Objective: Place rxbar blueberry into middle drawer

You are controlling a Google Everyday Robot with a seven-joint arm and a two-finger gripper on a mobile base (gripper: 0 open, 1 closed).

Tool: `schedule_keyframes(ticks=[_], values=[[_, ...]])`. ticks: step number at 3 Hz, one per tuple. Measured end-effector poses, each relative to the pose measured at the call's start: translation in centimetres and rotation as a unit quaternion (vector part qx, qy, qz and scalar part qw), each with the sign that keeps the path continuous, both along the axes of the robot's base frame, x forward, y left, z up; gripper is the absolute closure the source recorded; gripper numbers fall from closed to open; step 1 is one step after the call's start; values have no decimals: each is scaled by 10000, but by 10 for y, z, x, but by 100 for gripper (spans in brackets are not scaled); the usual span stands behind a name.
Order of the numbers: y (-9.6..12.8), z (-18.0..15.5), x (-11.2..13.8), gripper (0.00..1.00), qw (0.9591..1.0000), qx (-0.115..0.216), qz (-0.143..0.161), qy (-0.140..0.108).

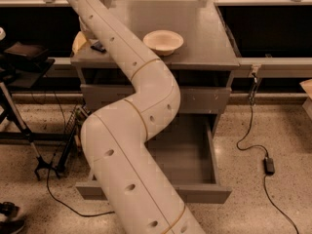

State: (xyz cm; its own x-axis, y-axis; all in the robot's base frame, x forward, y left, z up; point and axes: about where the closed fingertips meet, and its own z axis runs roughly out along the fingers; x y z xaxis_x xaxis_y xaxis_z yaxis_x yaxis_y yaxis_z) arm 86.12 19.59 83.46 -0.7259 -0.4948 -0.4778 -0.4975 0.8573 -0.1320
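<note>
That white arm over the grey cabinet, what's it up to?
A robot's arm reaches across a grey cabinet toward the left edge of its top, where a small dark bar lies flat. The gripper is open, one finger showing left of the arm's far end, so it isn't holding the bar. A pale bowl sits near the middle of the top. Below, a drawer is pulled open. The bar is not in it yet.
</note>
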Motion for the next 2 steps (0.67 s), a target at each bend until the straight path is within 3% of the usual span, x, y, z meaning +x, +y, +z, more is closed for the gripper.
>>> schedule_keyframes(ticks=[2], values=[[-3, 1, 11, 0, 9995, 119, -257, -157]])
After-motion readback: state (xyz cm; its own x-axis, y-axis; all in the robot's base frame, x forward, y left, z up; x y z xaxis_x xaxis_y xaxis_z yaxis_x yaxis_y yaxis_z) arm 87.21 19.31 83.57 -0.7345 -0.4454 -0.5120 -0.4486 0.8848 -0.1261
